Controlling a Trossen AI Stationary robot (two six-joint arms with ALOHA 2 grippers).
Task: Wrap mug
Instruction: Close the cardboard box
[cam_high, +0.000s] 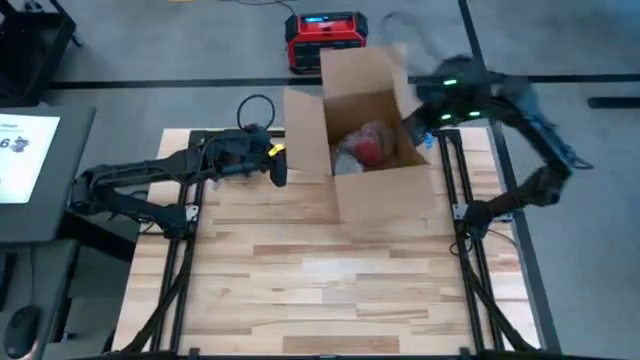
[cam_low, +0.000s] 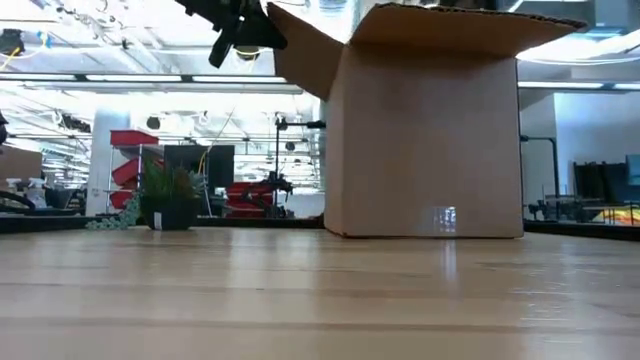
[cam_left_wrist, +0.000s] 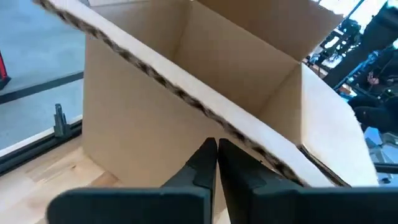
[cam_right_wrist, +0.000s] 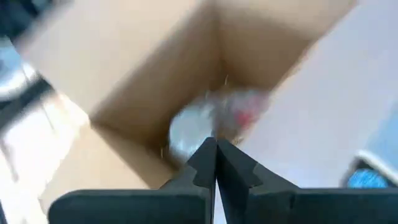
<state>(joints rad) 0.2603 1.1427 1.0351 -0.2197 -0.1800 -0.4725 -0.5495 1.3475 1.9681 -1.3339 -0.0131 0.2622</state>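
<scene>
An open brown corrugated cardboard box (cam_high: 372, 145) stands at the upper centre of the high view on the pale wooden plank tabletop (cam_high: 320, 280), all four flaps raised. Inside it, on the box floor, lies the mug bundle (cam_high: 365, 150): a red object covered in clear, crinkled wrap, also visible at the centre of the right wrist view as a blurred grey-and-red mass (cam_right_wrist: 214, 121). The left gripper (cam_high: 278, 172) sits just beside the box's left wall in the high view; its jaws are closed together with nothing between them, tips aimed at the flap edge in its own wrist view (cam_left_wrist: 216, 155). The right gripper (cam_high: 425, 135) hovers over the box's right rim, jaws likewise pressed together and empty, pointing down into the box (cam_right_wrist: 216, 152). Handling judgement: the mug itself is probably rigid and breakable, while the outer wrap is soft, light and likely slippery, so a grasp on loose film alone could slide or tear. A hold across the firm body of the bundle is preferable. The tall box walls restrict approach to a steep descent from above.
</scene>
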